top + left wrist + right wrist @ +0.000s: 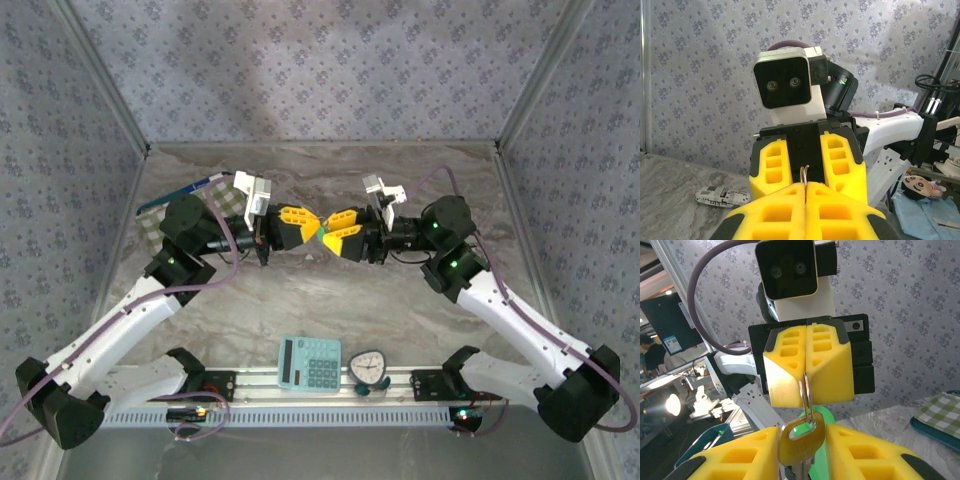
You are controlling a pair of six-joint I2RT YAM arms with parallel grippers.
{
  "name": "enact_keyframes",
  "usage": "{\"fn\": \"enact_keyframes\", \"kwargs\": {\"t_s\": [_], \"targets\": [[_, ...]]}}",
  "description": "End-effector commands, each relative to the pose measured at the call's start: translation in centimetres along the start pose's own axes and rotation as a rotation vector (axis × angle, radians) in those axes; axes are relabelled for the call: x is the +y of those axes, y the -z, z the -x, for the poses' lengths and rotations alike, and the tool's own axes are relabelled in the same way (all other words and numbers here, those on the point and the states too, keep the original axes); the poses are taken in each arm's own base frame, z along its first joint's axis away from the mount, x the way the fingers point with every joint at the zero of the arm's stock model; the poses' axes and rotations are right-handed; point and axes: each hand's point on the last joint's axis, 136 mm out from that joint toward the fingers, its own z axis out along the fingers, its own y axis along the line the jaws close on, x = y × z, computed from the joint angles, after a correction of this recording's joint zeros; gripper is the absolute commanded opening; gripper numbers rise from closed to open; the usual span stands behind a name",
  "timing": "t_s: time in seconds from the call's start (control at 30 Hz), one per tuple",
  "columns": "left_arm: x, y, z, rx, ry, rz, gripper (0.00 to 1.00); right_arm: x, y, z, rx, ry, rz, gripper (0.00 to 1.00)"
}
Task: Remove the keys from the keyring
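Both grippers meet in mid-air over the middle of the table. My left gripper (305, 228) (805, 187) is shut on the thin metal keyring (804, 173), which pokes out edge-on between its yellow fingertips. From the right wrist view the keyring (805, 390) hangs out of the left gripper's closed yellow fingers (825, 370). A brass key (797, 442) is threaded on it. My right gripper (335, 232) (799, 432) is part open around that key's head, a finger on each side. A green piece (824, 421) (320, 232) hangs behind the key; what it is I cannot tell.
A light blue calculator (309, 362) and a small round clock-like object (368, 367) lie at the near edge between the arm bases. A green checkered cloth (150, 225) (940, 410) lies at the table's left side. A printed packet (722, 196) lies on the marble top.
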Motion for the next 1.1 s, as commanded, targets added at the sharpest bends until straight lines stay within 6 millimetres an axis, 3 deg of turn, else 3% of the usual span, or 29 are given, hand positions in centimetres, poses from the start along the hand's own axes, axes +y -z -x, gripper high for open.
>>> {"fn": "enact_keyframes", "kwargs": {"t_s": [0.0, 0.13, 0.23, 0.4, 0.57, 0.63, 0.83, 0.9, 1.07], "targets": [[-1.0, 0.3, 0.9, -0.029, -0.033, -0.032, 0.0, 0.7, 0.0, 0.4, -0.009, 0.001, 0.039, 0.3], [-1.1, 0.3, 1.0, -0.031, -0.036, -0.038, 0.0, 0.8, -0.1, 0.4, -0.007, -0.025, 0.054, 0.29], [-1.2, 0.3, 1.2, -0.036, -0.036, -0.048, 0.0, 0.4, -0.3, 0.2, 0.001, -0.045, 0.049, 0.42], [-1.4, 0.1, 1.6, -0.046, -0.031, -0.068, 0.0, -0.4, -0.9, -0.3, 0.015, -0.068, 0.052, 0.48], [-1.4, -0.1, 1.6, -0.042, -0.024, -0.077, 0.0, -0.2, -1.0, 0.0, 0.004, -0.053, 0.065, 0.41], [-1.5, 0.0, 1.6, -0.041, -0.027, -0.075, 0.0, 0.0, -0.9, 0.1, 0.002, -0.042, 0.067, 0.32], [-1.0, 0.1, 1.3, -0.036, -0.03, -0.054, 0.0, 0.1, -0.4, 0.3, -0.007, -0.028, 0.041, 0.23], [-0.8, 0.1, 1.2, -0.038, -0.027, -0.046, 0.0, -0.1, -0.2, 0.2, -0.008, -0.042, 0.013, 0.15], [-0.4, 0.1, 1.0, -0.036, -0.023, -0.034, 0.0, -0.7, 0.2, 0.0, -0.004, -0.023, -0.036, 0.14]]}}
